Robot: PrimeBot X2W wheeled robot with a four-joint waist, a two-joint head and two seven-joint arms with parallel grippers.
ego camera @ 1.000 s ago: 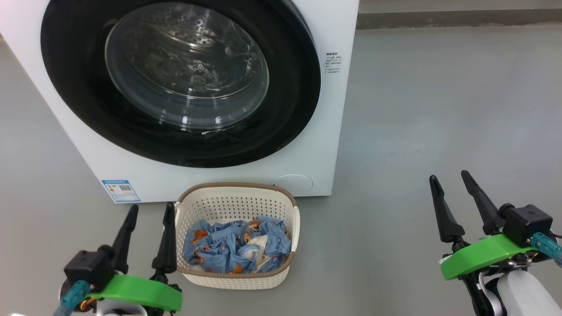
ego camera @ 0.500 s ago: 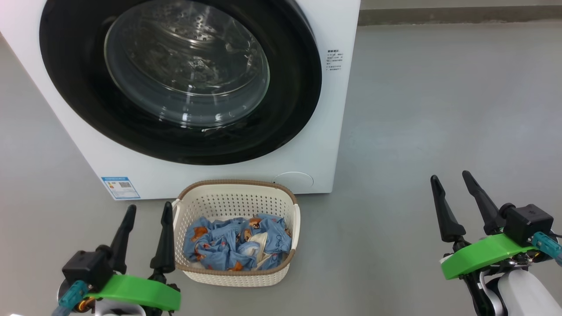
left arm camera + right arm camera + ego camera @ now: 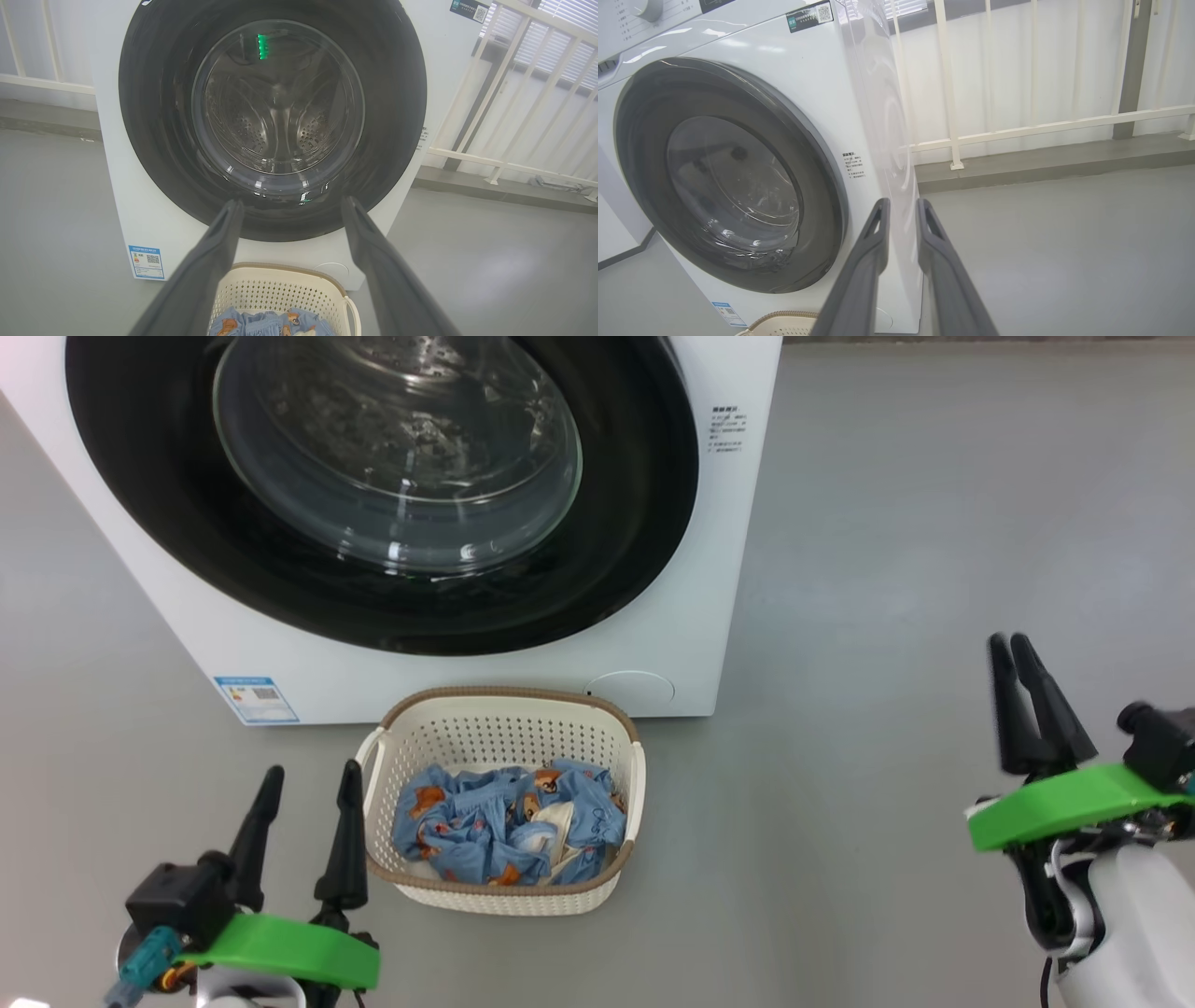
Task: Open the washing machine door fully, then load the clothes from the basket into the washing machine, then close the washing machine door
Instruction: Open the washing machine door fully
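Observation:
The washing machine (image 3: 738, 569) stands ahead with its round black washing machine door (image 3: 644, 523) closed flat against the front. In front of it the cream basket (image 3: 509, 695) holds crumpled light-blue clothes (image 3: 485, 821) with bear prints. My left gripper (image 3: 312, 768) hovers open just left of the basket, fingers pointing at the machine. In the left wrist view its wide-spread fingers (image 3: 292, 201) frame the door (image 3: 275, 102) above the basket (image 3: 280, 270). My right gripper (image 3: 1009, 640) hangs over bare floor far to the right. Only a slim gap separates its fingers (image 3: 902, 201), which are empty.
Grey floor (image 3: 887, 523) stretches to the right of the machine. A white railing (image 3: 952, 93) runs behind and beside it. A blue label sticker (image 3: 255, 698) and a small round cover (image 3: 635, 688) sit low on the machine's front.
The head camera has shifted, sliding the machine and basket up the picture. My right gripper's fingers have drawn together from wide apart to a slim gap, and that hand has shifted a little sideways.

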